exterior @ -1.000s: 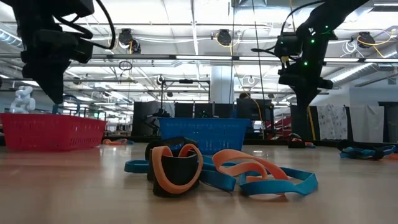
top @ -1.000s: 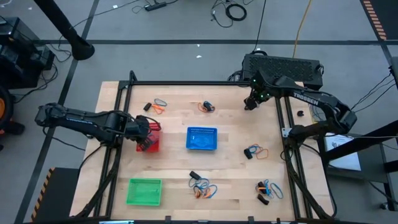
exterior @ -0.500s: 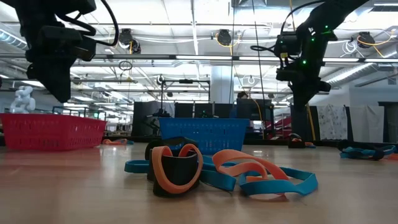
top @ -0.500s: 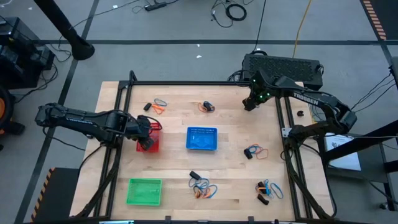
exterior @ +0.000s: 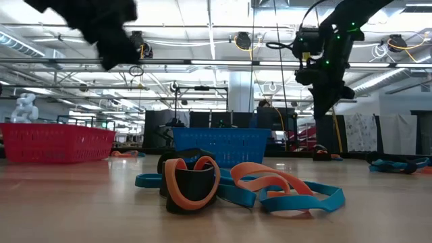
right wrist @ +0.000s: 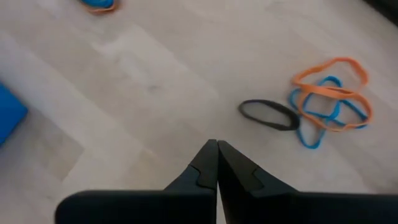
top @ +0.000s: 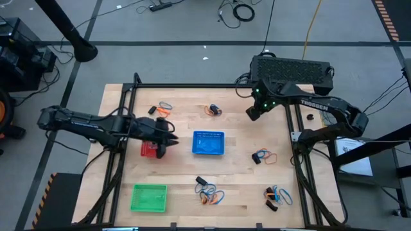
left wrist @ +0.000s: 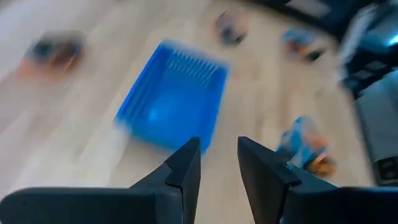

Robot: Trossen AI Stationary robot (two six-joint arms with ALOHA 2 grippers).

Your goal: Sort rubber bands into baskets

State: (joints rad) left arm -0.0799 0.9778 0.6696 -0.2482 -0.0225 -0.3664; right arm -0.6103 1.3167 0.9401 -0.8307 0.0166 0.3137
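The left arm reaches in from the left edge of the surface (top: 244, 192), stretched nearly level, its left pincer (top: 168, 136) above the right edge of the red basket (top: 150, 149) and pointing toward the blue basket (top: 209, 143). In the left wrist view its two dark fingers (left wrist: 181, 174) stand parted with a clear gap between them and nothing in it: released, grasping nothing.

The right arm comes from the far right corner, elbow bent, its right pincer (top: 253, 113) held over bare wood at the back, between the far cluster of rubber bands (top: 214, 110) and the frame post. Its fingers (right wrist: 209, 163) are pressed tip to tip, clenched on nothing, aimed down at a black, orange and blue group of bands (right wrist: 317, 104).

The green basket (top: 149, 197) sits at the near left. More band clusters lie at the back left (top: 161, 109), at the right of the blue basket (top: 263, 156), at the near centre (top: 209, 191) and at the near right (top: 276, 196).
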